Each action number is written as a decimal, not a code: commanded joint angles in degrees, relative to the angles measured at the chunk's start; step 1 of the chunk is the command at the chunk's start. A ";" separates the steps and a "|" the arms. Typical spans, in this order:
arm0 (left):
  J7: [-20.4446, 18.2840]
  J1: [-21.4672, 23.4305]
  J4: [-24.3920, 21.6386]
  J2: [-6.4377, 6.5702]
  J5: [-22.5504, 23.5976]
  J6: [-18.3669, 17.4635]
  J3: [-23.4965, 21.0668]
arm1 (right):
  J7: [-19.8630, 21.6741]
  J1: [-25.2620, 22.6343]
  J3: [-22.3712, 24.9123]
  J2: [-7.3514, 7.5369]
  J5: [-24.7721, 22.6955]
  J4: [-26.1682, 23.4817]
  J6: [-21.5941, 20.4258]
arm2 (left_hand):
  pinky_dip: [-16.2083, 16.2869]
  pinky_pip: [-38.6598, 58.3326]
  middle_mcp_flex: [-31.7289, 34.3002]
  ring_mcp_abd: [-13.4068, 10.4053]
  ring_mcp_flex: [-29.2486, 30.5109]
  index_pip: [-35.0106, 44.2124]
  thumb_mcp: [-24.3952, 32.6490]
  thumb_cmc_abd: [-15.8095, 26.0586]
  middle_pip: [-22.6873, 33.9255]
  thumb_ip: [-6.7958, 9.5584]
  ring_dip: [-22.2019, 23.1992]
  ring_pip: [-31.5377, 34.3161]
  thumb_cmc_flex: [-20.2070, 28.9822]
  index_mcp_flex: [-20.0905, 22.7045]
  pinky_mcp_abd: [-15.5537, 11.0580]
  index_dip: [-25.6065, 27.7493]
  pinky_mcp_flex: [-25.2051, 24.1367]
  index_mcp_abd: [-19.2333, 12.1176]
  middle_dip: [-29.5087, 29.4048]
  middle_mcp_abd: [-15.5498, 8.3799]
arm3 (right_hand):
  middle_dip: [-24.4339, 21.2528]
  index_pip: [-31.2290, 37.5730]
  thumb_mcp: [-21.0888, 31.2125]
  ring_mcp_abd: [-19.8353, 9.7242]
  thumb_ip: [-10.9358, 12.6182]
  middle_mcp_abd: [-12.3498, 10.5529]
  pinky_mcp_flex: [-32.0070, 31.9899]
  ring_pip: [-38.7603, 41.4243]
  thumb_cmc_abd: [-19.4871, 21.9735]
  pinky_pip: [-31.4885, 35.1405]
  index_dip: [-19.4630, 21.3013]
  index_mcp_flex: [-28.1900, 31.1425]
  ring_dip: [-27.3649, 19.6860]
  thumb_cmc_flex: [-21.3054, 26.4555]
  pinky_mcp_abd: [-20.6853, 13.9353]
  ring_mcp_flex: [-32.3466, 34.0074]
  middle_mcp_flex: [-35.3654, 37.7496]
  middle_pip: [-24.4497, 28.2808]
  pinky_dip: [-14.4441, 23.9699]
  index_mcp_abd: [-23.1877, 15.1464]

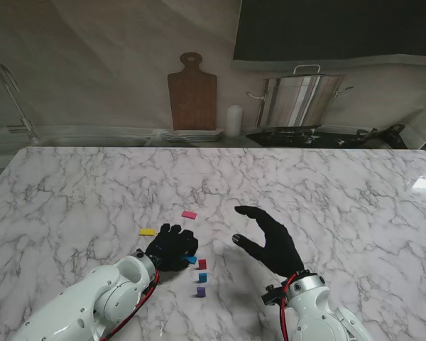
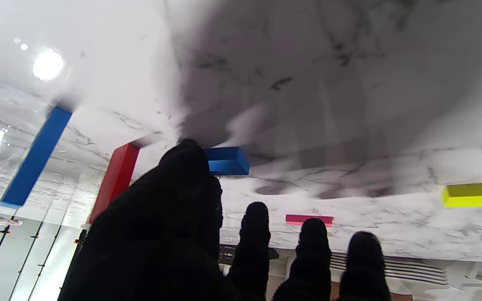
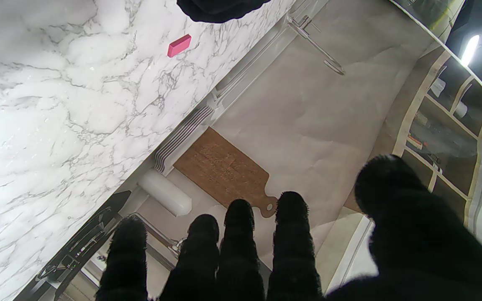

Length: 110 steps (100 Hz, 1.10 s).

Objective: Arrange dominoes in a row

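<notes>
The dominoes lie in a loose cluster on the marble surface (image 1: 341,185), toward its near edge and roughly midway between its left and right edges. 3 stand in a short line nearest to me: a purple domino (image 1: 201,291), a blue domino (image 1: 202,277) just beyond it, and a red domino (image 1: 202,264) beyond that. In the left wrist view the red domino (image 2: 115,182) and the blue domino (image 2: 36,156) both stand upright, close together but apart. A second blue domino (image 1: 192,259) lies flat beside the red one, right at the fingertips of the left robot hand (image 1: 172,246); the left wrist view shows it (image 2: 227,161) just past the thumb tip, and whether they touch cannot be told. A yellow domino (image 1: 147,231) lies flat just off that robot hand's left side, and a pink domino (image 1: 189,214) lies flat a little farther from me.

The left robot hand rests low over the surface, palm down, fingers loosely apart and holding nothing. The right robot hand (image 1: 270,240) hovers to the right of the cluster, well apart from every domino, fingers spread and thumb out, empty.

Beyond the far edge stand a wooden cutting board (image 1: 192,92) and a steel pot (image 1: 299,98).
</notes>
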 commanded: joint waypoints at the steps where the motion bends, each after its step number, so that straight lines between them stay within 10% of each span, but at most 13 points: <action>1: -1.31 0.07 0.08 -0.13 -0.11 0.12 0.19 | 0.03 -0.07 -0.01 -0.08 0.09 0.06 0.27 | -0.75 1.27 0.79 1.27 -0.22 -0.67 1.24 -2.64 1.08 -1.18 0.81 0.87 2.09 -0.66 0.80 -0.25 -0.95 0.81 0.75 -0.55 | 0.43 0.27 0.73 -1.72 1.12 -0.11 0.18 -0.89 1.23 0.73 1.33 -0.81 -1.28 1.36 -0.37 -0.06 -0.61 1.10 0.80 -0.86; 21: -1.94 0.16 -0.15 0.04 0.38 -0.55 -0.08 | -0.03 0.03 -0.04 -0.11 0.21 0.16 0.28 | -1.52 1.52 1.03 1.41 -0.25 -16.95 5.07 -0.95 -0.40 -0.89 0.24 1.02 -1.42 2.94 0.92 -11.66 -1.08 0.02 -0.67 -0.63 | 0.58 0.32 0.85 -1.63 1.16 0.19 0.30 -0.70 1.24 0.98 1.35 -0.74 -1.14 1.35 -0.31 0.19 -0.48 1.36 1.03 -0.73; 46: -1.20 0.70 -0.26 0.04 1.03 -0.88 -0.52 | -0.11 0.06 -0.09 -0.14 0.29 0.23 0.29 | -0.84 3.50 11.01 1.75 2.62 -17.34 5.08 -2.33 2.49 -1.36 0.26 2.08 0.48 6.10 1.58 -15.26 -0.89 -4.52 -0.32 -2.53 | 0.70 0.35 1.04 -1.51 1.20 0.20 0.42 -0.65 1.26 1.18 1.37 -0.76 -1.07 1.33 -0.32 0.26 -0.50 1.50 1.22 -0.82; 68: -1.43 1.35 -0.94 0.20 1.90 -1.61 -1.16 | -0.03 0.09 -0.16 -0.11 0.19 0.26 0.34 | -2.30 5.55 17.52 0.80 4.96 -19.26 9.80 -1.85 5.33 0.49 0.03 2.74 -2.48 2.44 1.64 -17.18 -0.73 0.11 -0.68 -7.23 | 0.73 0.42 1.27 -1.58 1.23 0.26 0.37 -0.65 1.18 1.28 1.39 -0.70 -1.03 1.41 -0.31 0.26 -0.62 1.50 1.35 -0.78; 110: -1.77 1.83 -1.74 0.49 3.48 -3.18 -1.52 | -0.04 0.09 -0.23 -0.11 0.20 0.21 0.35 | -3.85 6.25 18.54 0.48 4.78 -16.83 14.58 -6.05 11.19 -0.91 1.55 5.14 -6.37 1.45 2.16 -13.92 -1.01 4.53 4.52 -6.35 | 0.76 0.48 1.86 -1.54 1.25 0.15 0.40 -0.66 1.02 1.35 1.39 -0.70 -1.00 1.48 -0.28 0.27 -0.53 1.57 1.47 -0.68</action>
